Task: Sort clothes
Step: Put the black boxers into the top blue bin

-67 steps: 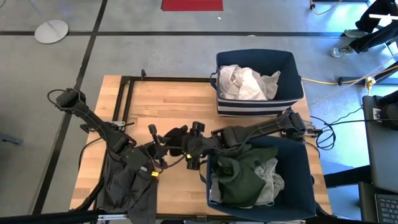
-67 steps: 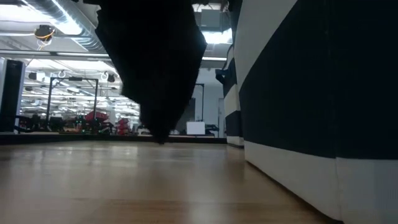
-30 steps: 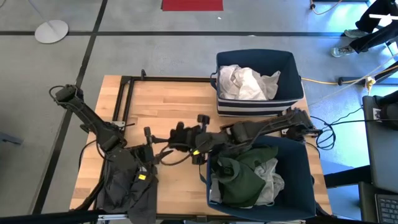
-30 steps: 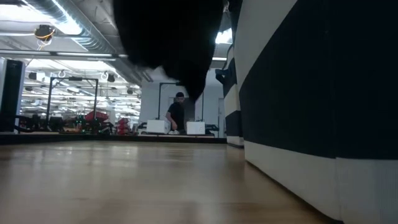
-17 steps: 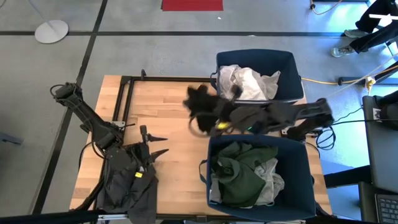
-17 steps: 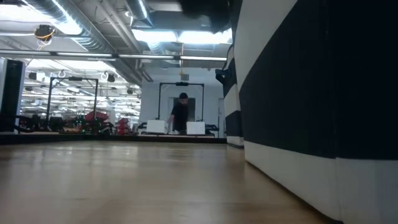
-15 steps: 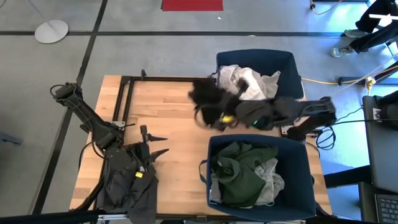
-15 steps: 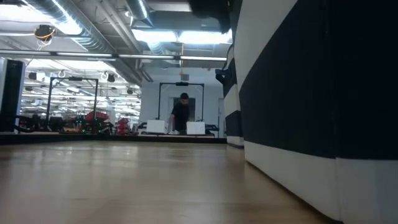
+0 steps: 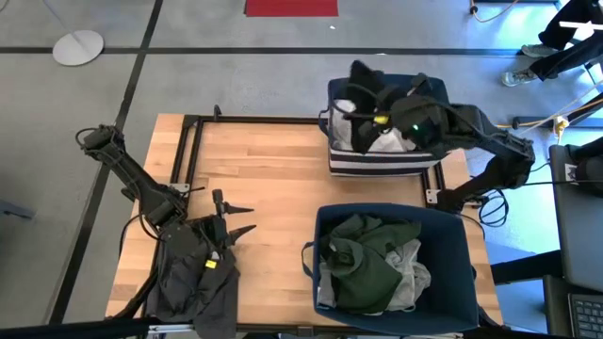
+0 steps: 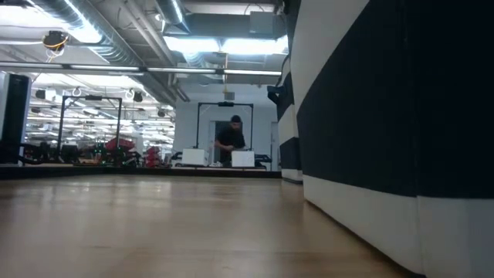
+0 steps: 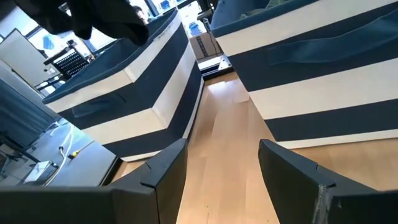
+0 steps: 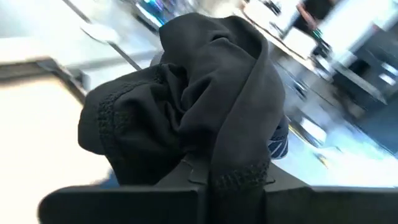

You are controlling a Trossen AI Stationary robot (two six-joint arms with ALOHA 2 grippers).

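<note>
My right gripper (image 9: 372, 105) is shut on a black garment (image 9: 363, 85) and holds it above the far navy bin (image 9: 433, 94), which has white clothes (image 9: 377, 132) in it. The same black garment (image 12: 186, 106) fills the right wrist view and shows far off in the left wrist view (image 11: 93, 18). My left gripper (image 9: 231, 215) stands open near the table's near left, touching nothing, just past a pile of charcoal and black clothes (image 9: 193, 278) that lies on the table's near left corner. The near navy bin (image 9: 462, 282) holds dark green and light grey clothes (image 9: 363, 268). My right gripper pinches a bunched fold of the black garment (image 12: 211, 171) between its two fingers, several layers together. The rest of the cloth bulges out past the fingertips in a slack lump. The garment is lifted clear, over the far bin's left part.
The two striped bins stand side by side along the table's right half, with a narrow strip of wood (image 11: 224, 118) between them. Bare wooden table (image 9: 264, 169) lies in the middle and far left. A person (image 10: 230, 143) stands far off in the room.
My right gripper has swung up and toward the table's far right with the black garment, from the middle of the table to above the far bin. The garment has passed from my left gripper into its fingers and stayed clear of the table.
</note>
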